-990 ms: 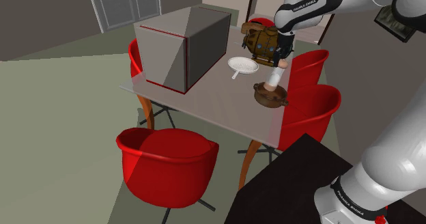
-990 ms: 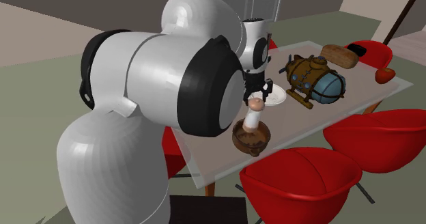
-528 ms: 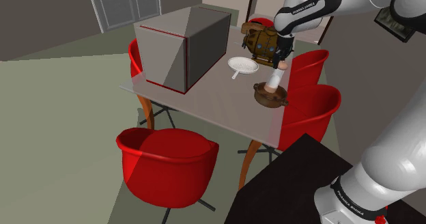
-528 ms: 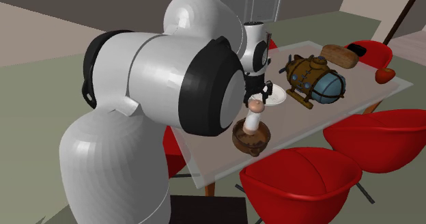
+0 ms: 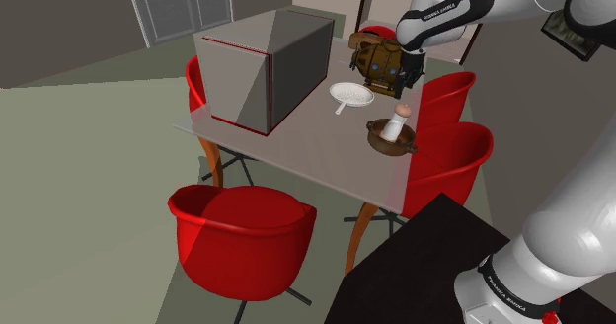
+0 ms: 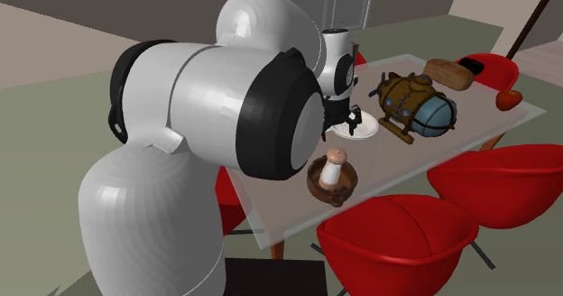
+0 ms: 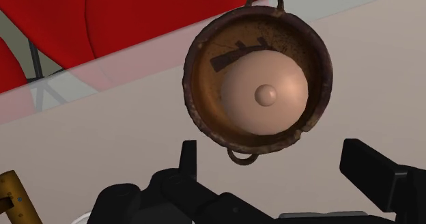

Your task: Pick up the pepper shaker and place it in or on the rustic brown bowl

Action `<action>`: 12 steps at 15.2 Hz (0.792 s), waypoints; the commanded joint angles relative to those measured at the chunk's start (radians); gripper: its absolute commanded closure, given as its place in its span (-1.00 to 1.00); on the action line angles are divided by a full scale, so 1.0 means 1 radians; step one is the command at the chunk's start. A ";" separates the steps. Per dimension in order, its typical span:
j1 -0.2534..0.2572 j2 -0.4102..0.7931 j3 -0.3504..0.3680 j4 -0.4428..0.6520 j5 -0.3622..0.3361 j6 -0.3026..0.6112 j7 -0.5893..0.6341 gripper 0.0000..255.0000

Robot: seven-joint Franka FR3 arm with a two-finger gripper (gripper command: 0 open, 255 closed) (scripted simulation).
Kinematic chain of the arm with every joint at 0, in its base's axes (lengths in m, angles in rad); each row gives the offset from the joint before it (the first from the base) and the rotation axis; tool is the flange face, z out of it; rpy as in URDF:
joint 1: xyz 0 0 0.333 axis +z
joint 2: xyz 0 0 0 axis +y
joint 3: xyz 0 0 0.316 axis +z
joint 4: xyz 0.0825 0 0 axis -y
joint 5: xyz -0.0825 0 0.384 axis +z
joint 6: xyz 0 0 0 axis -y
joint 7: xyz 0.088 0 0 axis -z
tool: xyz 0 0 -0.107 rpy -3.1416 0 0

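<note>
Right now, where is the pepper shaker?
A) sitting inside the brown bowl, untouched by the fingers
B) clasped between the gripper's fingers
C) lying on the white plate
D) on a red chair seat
A: the pepper shaker sits inside the brown bowl, while the gripper hangs open above it, its fingers spread wide and touching nothing.
</note>
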 commanded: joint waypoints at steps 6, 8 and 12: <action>0.011 -0.050 0.006 0.062 0.000 -0.113 0.000 -1.00; 0.011 -0.050 0.006 0.062 0.000 -0.113 0.000 -1.00; 0.011 -0.050 0.006 0.062 0.000 -0.113 0.000 -1.00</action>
